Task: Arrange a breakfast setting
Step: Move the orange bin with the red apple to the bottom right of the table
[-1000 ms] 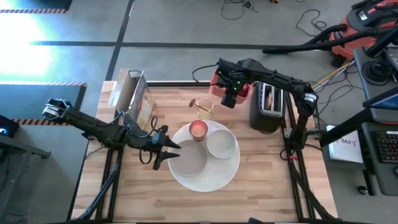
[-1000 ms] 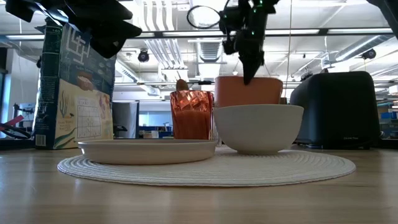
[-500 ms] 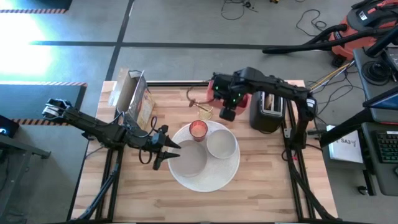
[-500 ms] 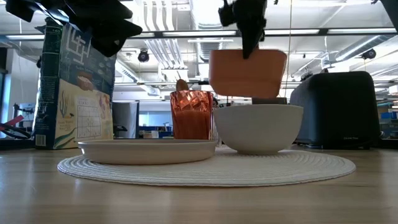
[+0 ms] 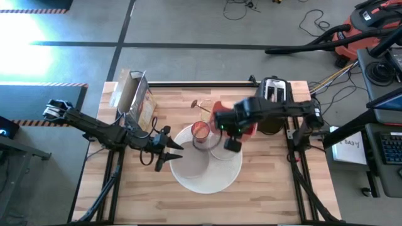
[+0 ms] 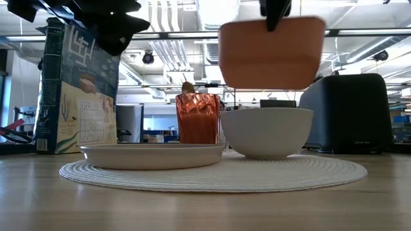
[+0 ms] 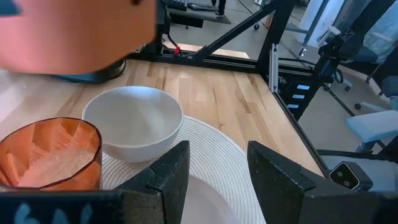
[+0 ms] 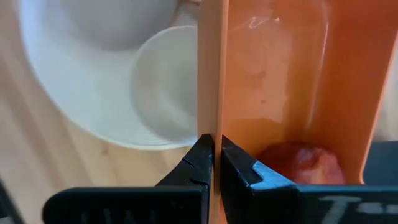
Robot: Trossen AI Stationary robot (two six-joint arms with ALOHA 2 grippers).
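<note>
Right gripper (image 8: pixel 212 163) is clamping its fingers on the thin wall of an orange container (image 6: pixel 270 52), holding it in the air at the upper centre-right of the low view, directly above the white bowl (image 6: pixel 266 131) with a gap between them. In the high view the right gripper (image 5: pixel 232 144) is sitting at centre frame over the bowl, which the arm and container are mostly hiding there. In the right wrist view a small dark-red fruit (image 8: pixel 300 165) is lying inside the container near the fingertips, and the bowl (image 8: pixel 163 84) is showing pale below.

Left gripper (image 5: pixel 164 150) is hovering left of centre in the high view, fingertips just over the left rim of the large round placemat (image 5: pixel 213 181), fingers spread apart and holding nothing; its fingers (image 7: pixel 163 177) are framing the placemat and plate in the left wrist view, with the bowl (image 7: pixel 133 122) and the pink-red cup (image 7: pixel 51 155) to their left.

The cup (image 6: pixel 198 119) is standing upright at centre of the low view, just left of the bowl, behind the smaller white plate (image 6: pixel 151 154). Plate, cup and bowl are all resting on the woven placemat (image 6: pixel 212 172).

A cereal box (image 6: pixel 78 96) is standing upright at left. A dark toaster (image 6: pixel 350 112) is sitting at right, behind the mat. A glass holding a gold spoon (image 5: pixel 202 107) is standing at upper centre of the high view, partly hidden by the container.
</note>
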